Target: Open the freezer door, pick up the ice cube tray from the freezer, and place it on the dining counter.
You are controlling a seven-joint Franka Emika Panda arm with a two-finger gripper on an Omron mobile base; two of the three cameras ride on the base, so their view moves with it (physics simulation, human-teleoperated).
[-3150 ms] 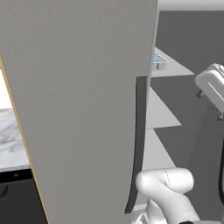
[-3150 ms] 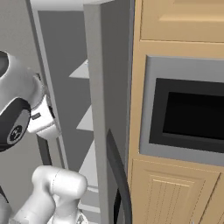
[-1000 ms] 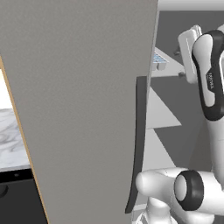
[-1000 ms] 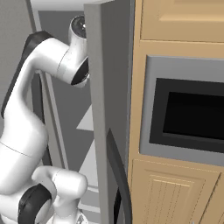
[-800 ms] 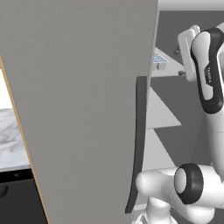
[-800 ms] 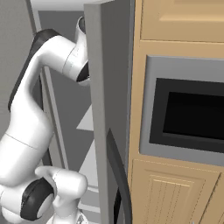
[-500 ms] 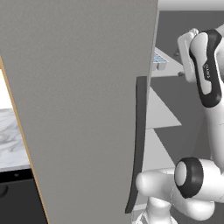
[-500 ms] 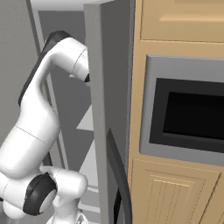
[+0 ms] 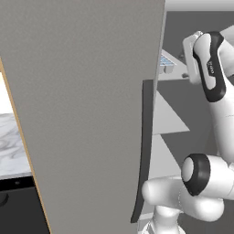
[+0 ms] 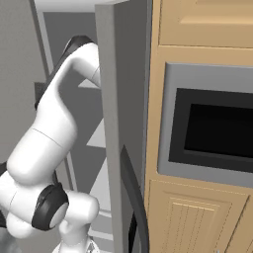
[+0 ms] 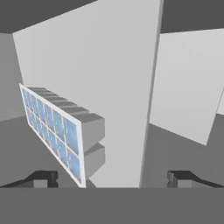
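The freezer door [image 9: 87, 105] stands open. The ice cube tray [image 11: 57, 131] rests on a freezer shelf [image 11: 109, 87], just ahead of the gripper [image 11: 109, 178], whose jaws are spread wide and empty. The tray looks light, rigid and likely slick; its long rims appear the best hold.

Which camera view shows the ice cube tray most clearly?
The hand view: the ice cube tray is close, its blue cells plain. The left base view shows only a small corner of it beyond the freezer door.
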